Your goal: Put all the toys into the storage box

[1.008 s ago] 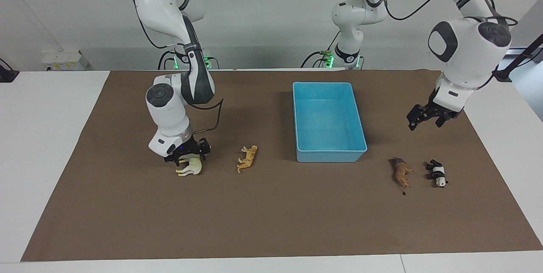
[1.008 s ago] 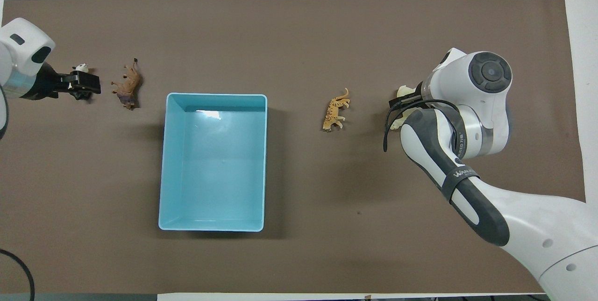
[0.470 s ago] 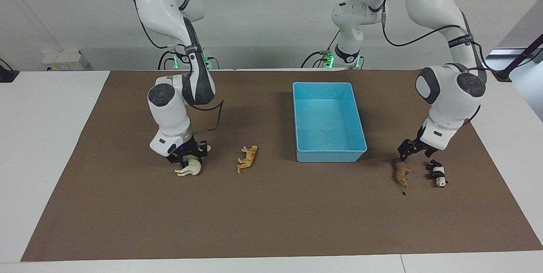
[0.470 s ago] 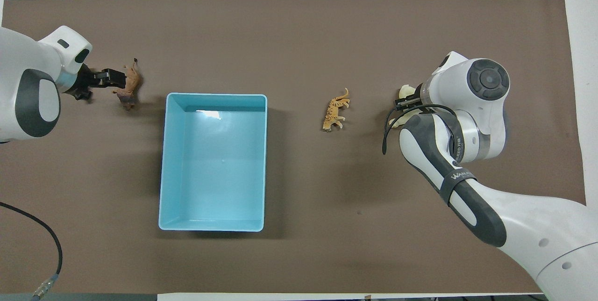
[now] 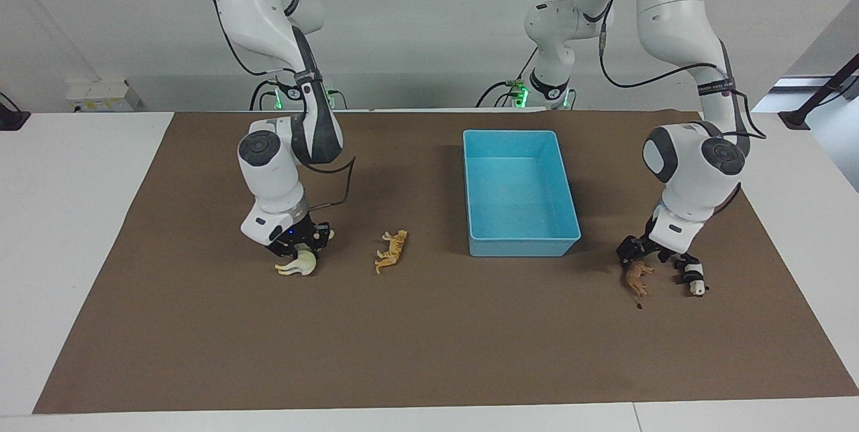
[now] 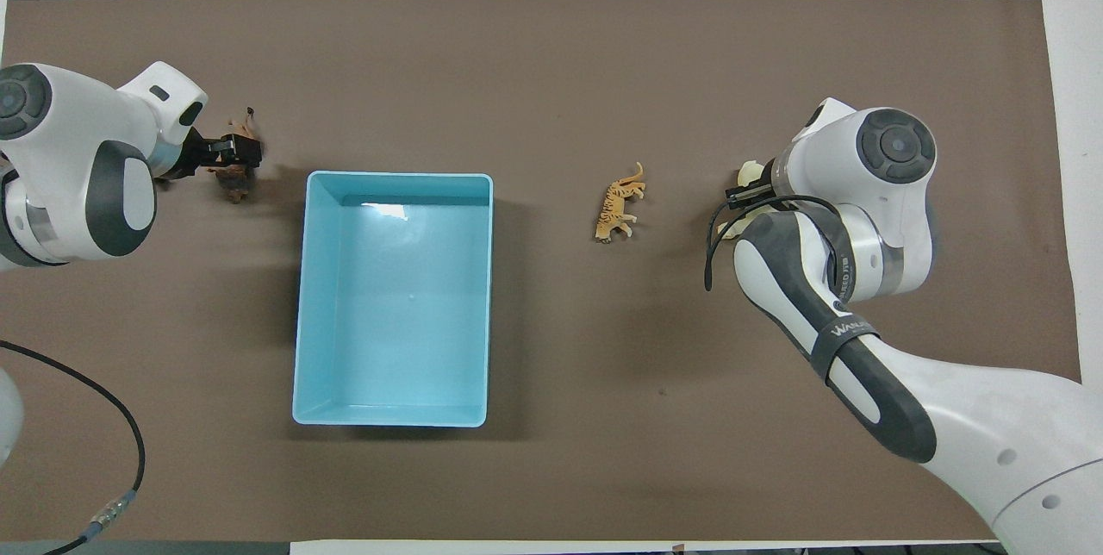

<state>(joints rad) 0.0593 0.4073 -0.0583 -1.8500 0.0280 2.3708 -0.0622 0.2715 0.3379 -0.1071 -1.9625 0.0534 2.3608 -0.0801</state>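
Right gripper [image 5: 300,252]: down at the tabletop toward the right arm's end, fingers closed narrow on the cream-yellow horse [image 5: 296,265], which lies on its side under them on the brown mat [image 5: 429,338]. In the overhead view the gripper hides the middle of the horse; pale parts show on both sides of it.
Left gripper [image 5: 643,256]: low over the lion [image 5: 635,278] toward the left arm's end, fingers spread wide, one to each side of the lion's body. Whether they touch it cannot be told. From overhead the gripper [image 6: 231,150] covers the middle of the lion [image 6: 234,183].
Panda [image 5: 692,278]: lies on the mat just beside the lion, closer to the left arm's end of the tabletop, partly hidden by the left wrist. The arm hides it in the overhead view.
Tiger [image 5: 392,250]: lies on its side on the mat between the horse and the box, apart from both; no gripper is near it. Overhead [image 6: 619,205] it sits clear of the box's wall.
Box [image 5: 523,247]: light blue, rectangular, low walls, standing on the mat between the tiger and the lion, no toy in it [image 6: 303,296].
Tabletop [image 5: 74,217]: white, with the brown mat over most of it.
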